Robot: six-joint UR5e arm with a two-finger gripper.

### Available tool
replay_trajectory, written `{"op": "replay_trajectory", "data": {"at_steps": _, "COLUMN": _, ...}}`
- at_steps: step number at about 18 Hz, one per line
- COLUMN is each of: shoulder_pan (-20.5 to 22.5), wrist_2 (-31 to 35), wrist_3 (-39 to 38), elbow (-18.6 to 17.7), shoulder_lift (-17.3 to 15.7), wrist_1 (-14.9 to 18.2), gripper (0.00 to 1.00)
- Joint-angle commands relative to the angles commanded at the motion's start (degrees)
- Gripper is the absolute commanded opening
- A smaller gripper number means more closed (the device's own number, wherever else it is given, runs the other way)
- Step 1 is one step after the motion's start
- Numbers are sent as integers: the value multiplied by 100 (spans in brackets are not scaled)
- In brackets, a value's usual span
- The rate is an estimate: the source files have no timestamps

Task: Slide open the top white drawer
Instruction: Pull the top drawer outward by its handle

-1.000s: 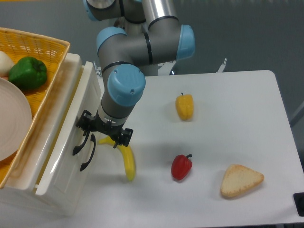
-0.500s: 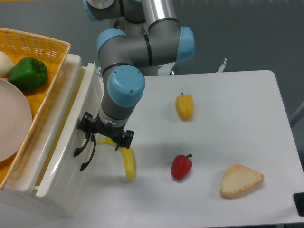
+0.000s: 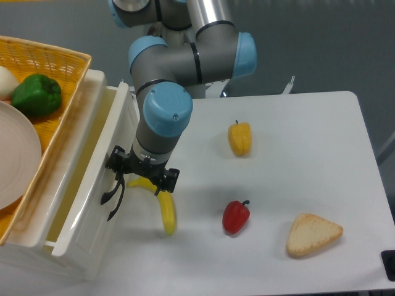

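Your hand is sitting at the curved black handle of the top white drawer, its dark fingers reaching in around the handle's upper end; from this angle you cannot tell whether they are pinching it or merely standing beside it. The arm, grey with pale blue caps, is coming down over the hand from the back of the scene.

The drawer is standing partly pulled out at the left side of the worktop, its front panel leaning away from the cabinet and a strip of its inside showing yellowish. A yellow wicker basket is resting on top of the cabinet, holding a green pepper and a pale plate.

Just beside the hand, a banana is lying on the worktop. Farther right are a red pepper, a yellow pepper and a wedge of bread, each well apart from the drawer. No writing or labels are readable anywhere.
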State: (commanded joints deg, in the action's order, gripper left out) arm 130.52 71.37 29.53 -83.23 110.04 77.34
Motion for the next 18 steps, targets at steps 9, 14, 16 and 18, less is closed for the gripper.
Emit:
{"op": "replay_trajectory", "data": {"at_steps": 9, "shoulder_pan": 141, "wrist_2": 0, "wrist_3": 35, "elbow": 35, "shoulder_lift": 35, "wrist_1": -26, "gripper": 100}}
{"op": "replay_trajectory", "data": {"at_steps": 14, "shoulder_pan": 228, "wrist_2": 53, "wrist_3": 158, "elbow": 62, "shoulder_lift": 62, "wrist_1": -44, "gripper": 100}}
{"op": "replay_trajectory", "data": {"at_steps": 16, "shoulder_pan": 255, "wrist_2": 88, "wrist_3": 184, "elbow": 62, "shoulder_lift": 88, "wrist_1": -79, "gripper": 100}}
{"op": "replay_trajectory", "data": {"at_steps": 18, "shoulder_pan": 264, "wrist_2": 88, "wrist_3": 193, "elbow": 70, "shoulder_lift": 97, "wrist_1": -79, "gripper": 100}}
